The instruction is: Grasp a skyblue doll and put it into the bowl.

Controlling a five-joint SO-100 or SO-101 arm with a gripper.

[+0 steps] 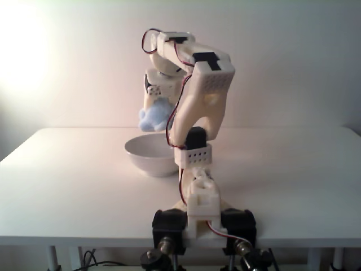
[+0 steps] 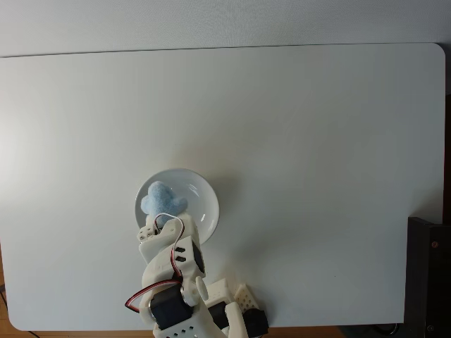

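The skyblue doll (image 1: 153, 117) hangs in the air just above the white bowl (image 1: 148, 155), held by my gripper (image 1: 155, 110), which is shut on it. Seen from above, the skyblue doll (image 2: 161, 201) lies over the left part of the bowl (image 2: 199, 201), with my gripper (image 2: 163, 217) coming in from the bowl's near side. My fingertips are mostly hidden by the wrist and the plush. The doll is clear of the bowl's floor.
The white table (image 2: 317, 176) stretches wide to the right and back. My arm's base (image 1: 202, 217) is clamped at the table's front edge. A dark object (image 2: 428, 274) stands past the table's right edge.
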